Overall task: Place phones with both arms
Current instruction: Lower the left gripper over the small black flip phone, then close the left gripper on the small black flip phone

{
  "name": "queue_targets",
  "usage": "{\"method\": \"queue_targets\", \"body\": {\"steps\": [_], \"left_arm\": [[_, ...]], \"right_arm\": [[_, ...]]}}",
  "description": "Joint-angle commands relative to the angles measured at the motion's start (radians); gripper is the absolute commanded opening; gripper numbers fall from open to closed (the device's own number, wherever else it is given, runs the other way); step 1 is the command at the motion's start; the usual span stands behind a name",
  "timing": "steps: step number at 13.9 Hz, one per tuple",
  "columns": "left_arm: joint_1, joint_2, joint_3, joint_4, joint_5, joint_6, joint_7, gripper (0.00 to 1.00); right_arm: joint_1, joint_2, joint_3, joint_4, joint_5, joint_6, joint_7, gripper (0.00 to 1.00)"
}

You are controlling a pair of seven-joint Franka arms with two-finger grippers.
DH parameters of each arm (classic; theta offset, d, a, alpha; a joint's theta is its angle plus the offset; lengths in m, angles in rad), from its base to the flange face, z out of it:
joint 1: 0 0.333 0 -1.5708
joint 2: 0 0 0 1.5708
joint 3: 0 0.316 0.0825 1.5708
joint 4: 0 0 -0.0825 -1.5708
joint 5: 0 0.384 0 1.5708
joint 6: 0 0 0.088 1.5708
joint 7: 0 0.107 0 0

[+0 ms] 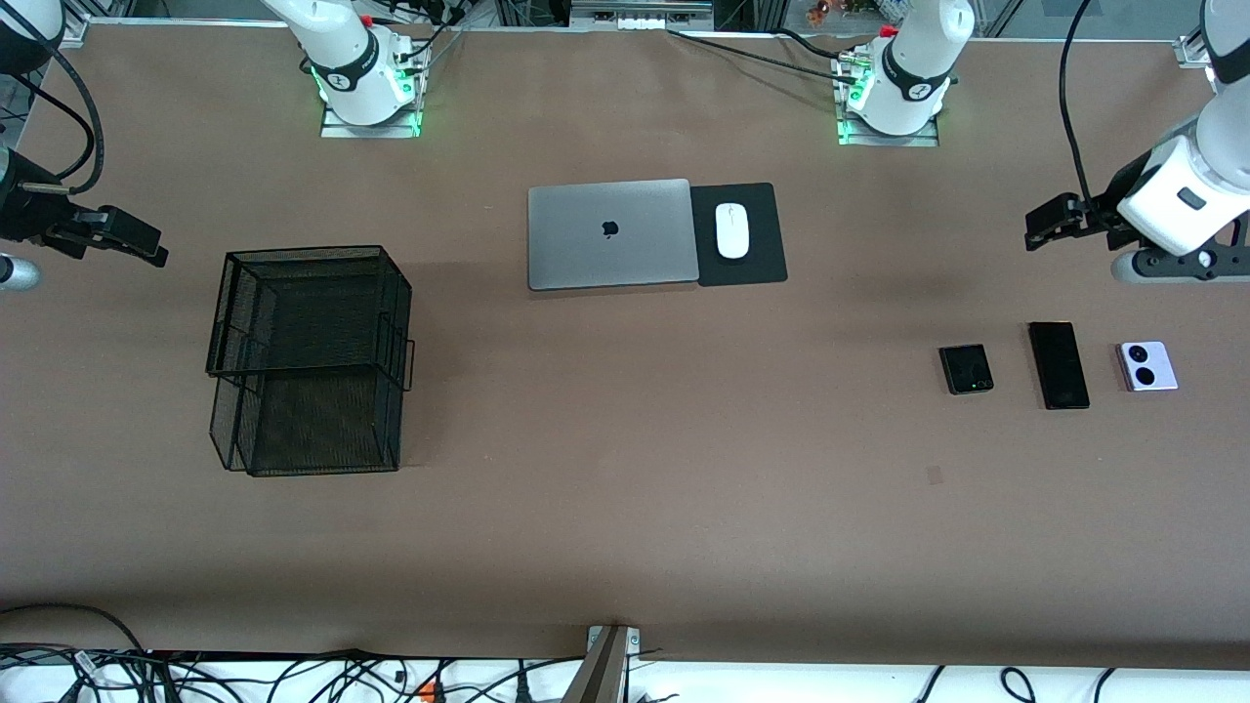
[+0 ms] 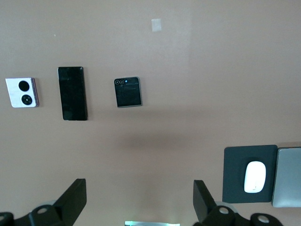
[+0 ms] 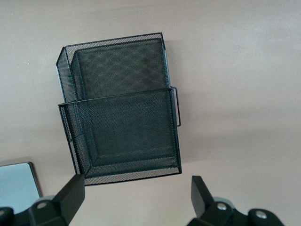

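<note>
Left gripper [image 2: 138,200] released, nr the slim black phone [image 1: 1059,364]; phone's long axis ran toward front camera. Right gripper [image 3: 136,200] released over mesh basket [image 3: 120,110], waiting.

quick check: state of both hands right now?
Left hand: open, empty, above bare table by the three phones.
Right hand: open, empty, above the black mesh basket.
</note>
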Motion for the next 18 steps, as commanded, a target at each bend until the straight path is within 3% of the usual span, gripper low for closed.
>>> {"method": "queue_targets", "body": {"steps": [1, 7, 10, 12, 15, 18], "left_arm": [[0.032, 0.068, 0.002, 0.030, 0.002, -0.022, 0.021, 1.00], [0.065, 0.272, 0.002, -0.047, 0.045, 0.293, 0.018, 1.00], [0.078, 0.339, 0.002, -0.172, 0.045, 0.555, 0.021, 1.00], [0.089, 0.348, 0.002, -0.257, 0.045, 0.657, 0.021, 1.00], [0.110, 0.359, 0.002, -0.436, 0.048, 0.932, 0.023, 1.00], [0.113, 0.389, 0.002, -0.477, 0.050, 1.001, 0.058, 1.00]], "right_arm": [[-0.002, -0.012, 0.000, 0.002, 0.013, -0.004, 0.005, 1.00], [-0.002, -0.014, 0.000, 0.002, 0.011, -0.004, 0.005, 1.00], [-0.002, -0.012, 0.000, 0.002, 0.011, -0.004, 0.005, 1.00], [-0.002, -0.012, 0.000, 0.002, 0.011, -0.004, 0.005, 1.00], [-0.002, -0.012, 0.000, 0.002, 0.011, -0.004, 0.005, 1.00], [-0.002, -0.012, 0.000, 0.002, 0.011, -0.004, 0.005, 1.00]]}}
